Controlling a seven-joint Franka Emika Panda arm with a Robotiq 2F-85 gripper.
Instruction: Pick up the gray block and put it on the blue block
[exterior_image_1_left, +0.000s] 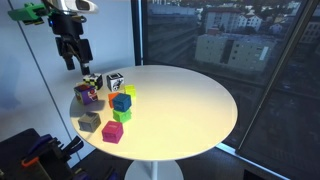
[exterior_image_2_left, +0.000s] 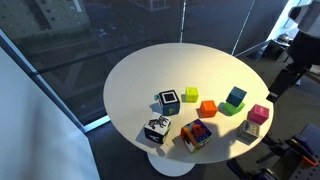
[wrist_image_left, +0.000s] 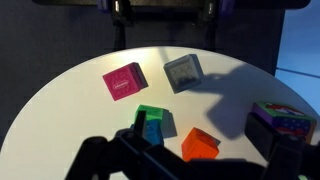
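The gray block sits on the round white table near its edge, next to a magenta cube; it also shows in an exterior view and in the wrist view. The blue block sits on a green cube toward the middle of the group, and it shows in the wrist view and in an exterior view. My gripper hangs open and empty, well above the table and off to the side of the cubes. Its dark fingers frame the bottom of the wrist view.
Other cubes lie around: orange, a purple multicoloured one, yellow-green, and two white cubes with black marks. The table edge is close. Glass windows stand behind.
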